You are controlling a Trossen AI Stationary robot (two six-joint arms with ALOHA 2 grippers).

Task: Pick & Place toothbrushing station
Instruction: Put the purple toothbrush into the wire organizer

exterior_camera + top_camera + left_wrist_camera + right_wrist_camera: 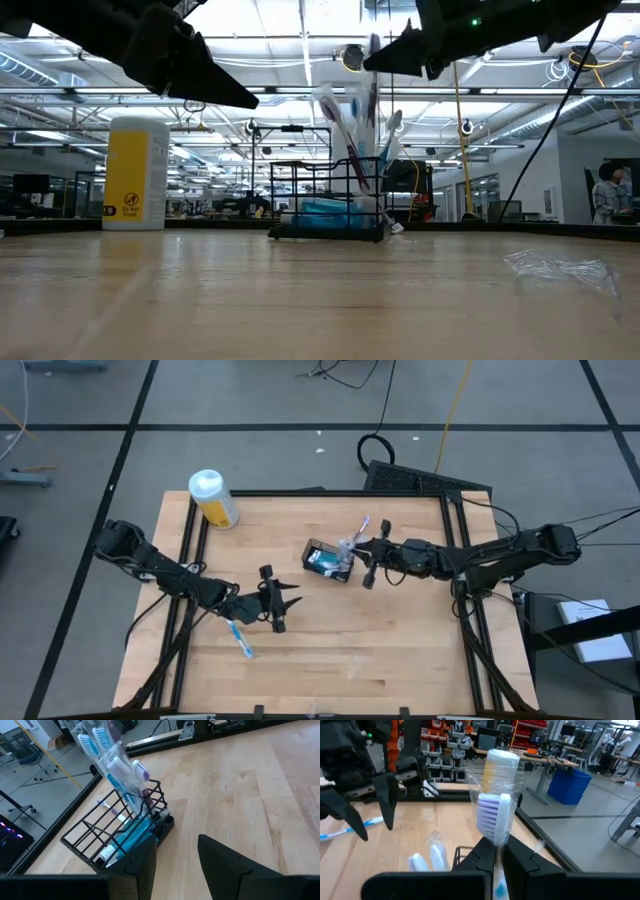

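The black wire-mesh basket stands mid-table with teal tubes and several wrapped white-and-blue toothbrushes upright in it; it also shows in the low view. My right gripper is at the basket's right end, above it, shut on a wrapped toothbrush with purple-white bristles. My left gripper is open and empty, left of and nearer than the basket, pointing toward it. Another blue toothbrush lies flat on the table by the left arm. My right gripper pinches the wrapped toothbrush's handle, below the head, between its two fingers. The brush head sticks out past the fingertips, in its clear wrap. The brush is lifted clear of the table; its lower end is hidden by the fingers.
A yellow bottle with a white cap stands at the far left of the table. A crumpled clear wrapper lies on the wood toward the near side. Bare wood lies between my left gripper and the basket.
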